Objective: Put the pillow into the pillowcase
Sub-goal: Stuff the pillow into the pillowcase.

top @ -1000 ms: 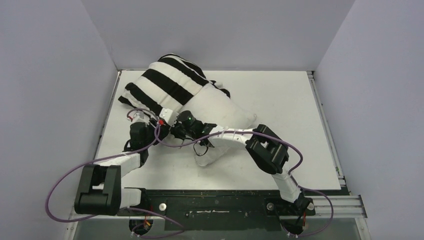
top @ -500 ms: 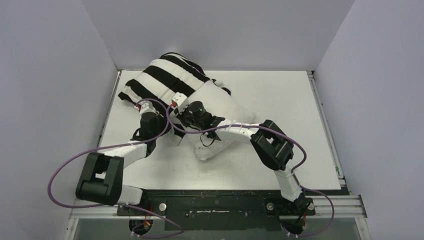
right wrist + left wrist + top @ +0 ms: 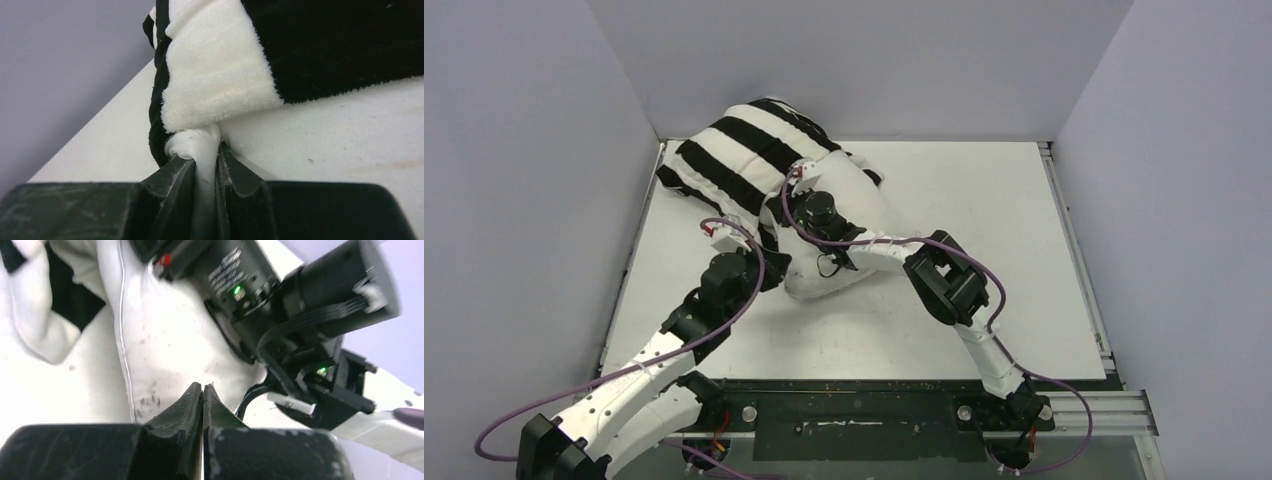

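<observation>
Where the walls meet at the far left corner of the white table (image 3: 984, 200), a plump white pillow (image 3: 876, 205) lies with its far half inside a black-and-white striped pillowcase (image 3: 739, 150). Its near half sticks out bare. The right gripper (image 3: 205, 156) is clamped on a gathered bit of the pillow, just by the pillowcase's open edge. The left gripper (image 3: 202, 388) is closed with nothing between its fingers, its tips just off the pillow's bare, smudged side.

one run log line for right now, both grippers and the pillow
left gripper: shut, empty, by pillow | right gripper: shut on bit of pillow | pillow: partly in pillowcase
</observation>
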Robot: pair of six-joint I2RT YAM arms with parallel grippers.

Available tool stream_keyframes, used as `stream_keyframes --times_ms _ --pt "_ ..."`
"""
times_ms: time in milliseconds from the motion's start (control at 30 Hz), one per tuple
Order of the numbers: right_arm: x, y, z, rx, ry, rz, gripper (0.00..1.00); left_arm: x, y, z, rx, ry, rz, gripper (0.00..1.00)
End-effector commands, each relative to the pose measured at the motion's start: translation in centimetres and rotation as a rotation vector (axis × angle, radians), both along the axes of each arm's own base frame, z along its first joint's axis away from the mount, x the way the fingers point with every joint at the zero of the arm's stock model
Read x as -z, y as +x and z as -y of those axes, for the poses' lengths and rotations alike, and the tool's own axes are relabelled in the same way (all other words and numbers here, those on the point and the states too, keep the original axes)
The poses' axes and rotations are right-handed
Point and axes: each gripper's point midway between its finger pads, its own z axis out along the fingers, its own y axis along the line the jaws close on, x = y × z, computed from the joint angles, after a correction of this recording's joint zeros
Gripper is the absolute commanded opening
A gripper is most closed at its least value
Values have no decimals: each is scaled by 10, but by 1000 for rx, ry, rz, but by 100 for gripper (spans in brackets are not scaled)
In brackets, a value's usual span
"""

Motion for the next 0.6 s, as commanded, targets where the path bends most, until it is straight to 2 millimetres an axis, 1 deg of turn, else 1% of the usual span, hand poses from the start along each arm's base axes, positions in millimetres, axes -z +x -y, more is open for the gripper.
stream_keyframes --times_ms 0,33,67,100,133,167,200,233,300,367,400,433,533,567 --pt "-67 25 4 106 348 47 0 34 -5 -16 -94 77 -94 0" --pt "-58 19 8 97 342 41 0 31 1 -29 -146 123 -67 0" --pt "-56 16 11 96 335 45 0 26 9 -43 -194 166 -36 4" --pt "-53 14 13 98 318 47 0 20 18 -57 -240 200 -11 16" --pt "-51 12 15 97 307 48 0 20 28 -73 -298 218 -10 26" --pt "-52 11 18 93 308 48 0 22 37 -87 -335 210 -22 33" --pt "-51 10 19 84 315 40 0 27 46 -95 -343 179 -42 38" --pt "-53 11 21 78 323 38 0 29 58 -100 -313 105 -44 44" --pt "-53 11 23 76 315 35 0 32 76 -99 -250 16 -10 55" --pt "-55 11 24 74 315 41 0 47 86 -103 -253 -5 -37 63" --pt "-56 11 24 73 316 41 0 59 91 -103 -247 9 -56 65" --pt "-57 10 22 59 313 42 0 65 95 -103 -246 14 -66 67" --pt "-59 7 17 29 314 45 0 70 109 -97 -214 -12 -23 68" --pt "-60 7 17 27 316 46 0 76 112 -96 -211 -15 -24 69"
